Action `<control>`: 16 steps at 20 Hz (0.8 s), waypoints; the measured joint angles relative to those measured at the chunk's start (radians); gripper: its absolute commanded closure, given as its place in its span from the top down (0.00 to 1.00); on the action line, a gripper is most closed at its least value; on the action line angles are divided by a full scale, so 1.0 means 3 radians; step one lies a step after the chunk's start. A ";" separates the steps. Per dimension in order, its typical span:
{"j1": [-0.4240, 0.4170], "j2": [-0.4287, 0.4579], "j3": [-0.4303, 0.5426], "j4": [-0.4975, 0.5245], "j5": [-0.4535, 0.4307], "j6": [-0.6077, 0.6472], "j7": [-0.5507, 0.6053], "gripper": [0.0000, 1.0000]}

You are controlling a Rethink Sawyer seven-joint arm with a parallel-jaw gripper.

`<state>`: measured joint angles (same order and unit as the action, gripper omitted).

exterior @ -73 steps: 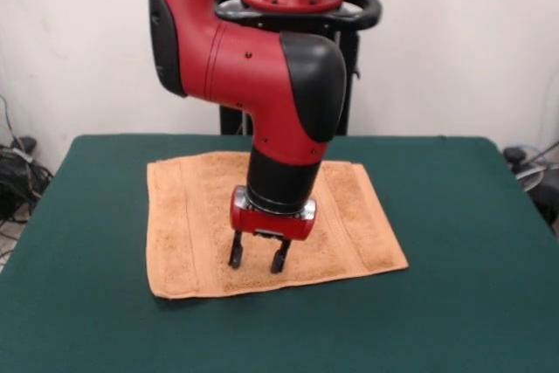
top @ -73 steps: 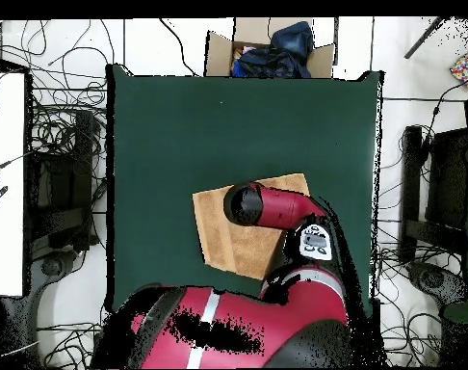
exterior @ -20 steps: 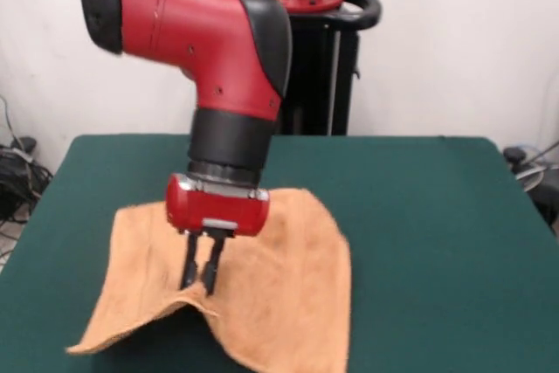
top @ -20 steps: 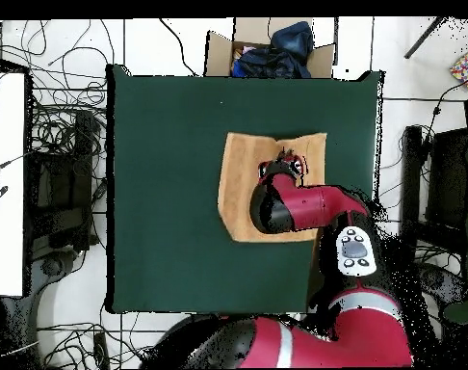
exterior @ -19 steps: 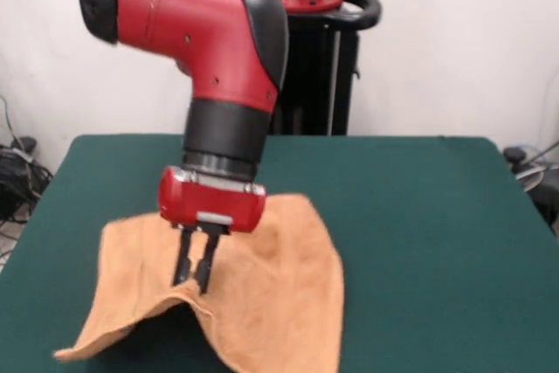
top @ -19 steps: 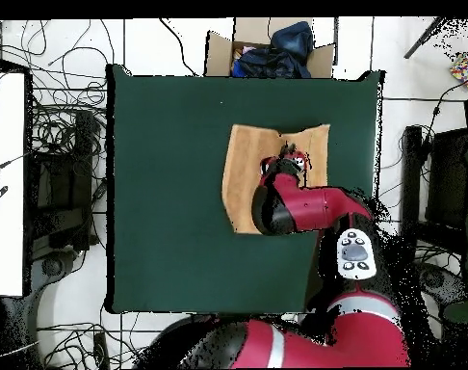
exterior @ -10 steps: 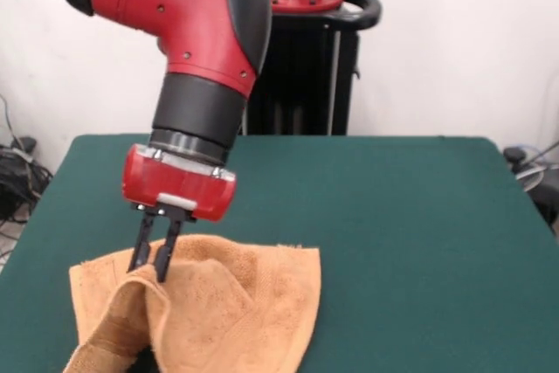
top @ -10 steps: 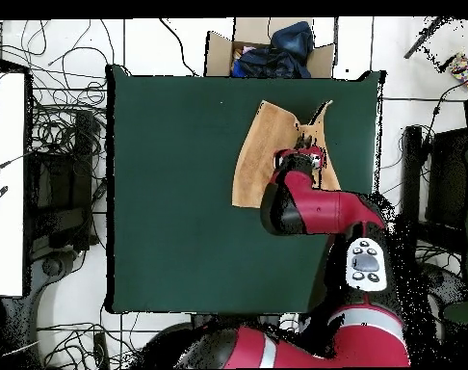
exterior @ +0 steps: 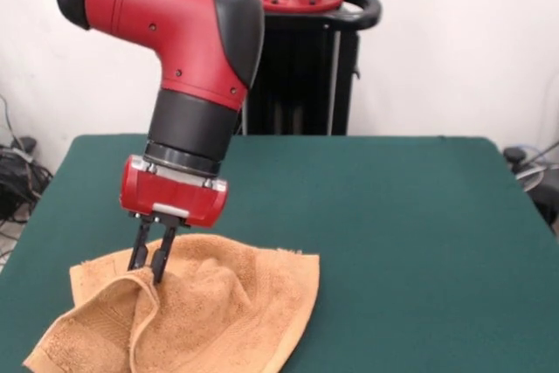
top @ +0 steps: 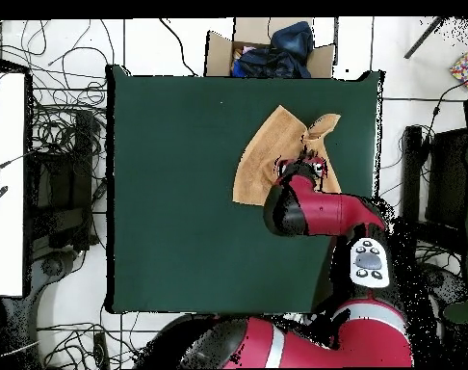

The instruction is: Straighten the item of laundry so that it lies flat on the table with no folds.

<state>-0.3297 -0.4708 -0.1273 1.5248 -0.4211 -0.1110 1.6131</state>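
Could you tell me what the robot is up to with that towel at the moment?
The red Sawyer arm has its gripper pinched shut on a raised fold of the peach towel, near one side of the green table. The towel is far from flat: it lies bunched, with a ridge running up to the fingers and one edge folded over. Straightening is not done.

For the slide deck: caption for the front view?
Gripper pinches a raised ridge of the rumpled towel on the table.

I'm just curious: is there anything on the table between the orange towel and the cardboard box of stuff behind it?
Nothing. In the overhead view, only bare green table lies between the towel and the cardboard box, which sits beyond the table's edge.
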 measured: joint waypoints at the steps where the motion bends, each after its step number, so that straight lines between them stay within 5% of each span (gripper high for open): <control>1: -0.0007 0.0029 0.0006 0.0000 0.0001 0.0000 0.0000 0.00; 4: -0.0056 0.0052 0.0059 0.0012 -0.0001 0.0000 0.0000 0.00; 5: -0.0192 0.0062 0.0217 0.0038 0.0000 -0.0001 0.0000 1.00; 16: -0.0250 0.0007 0.0365 0.0172 0.0077 0.0025 0.0000 1.00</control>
<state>-0.4049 -0.4688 -0.0176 1.5765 -0.3981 -0.1036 1.6131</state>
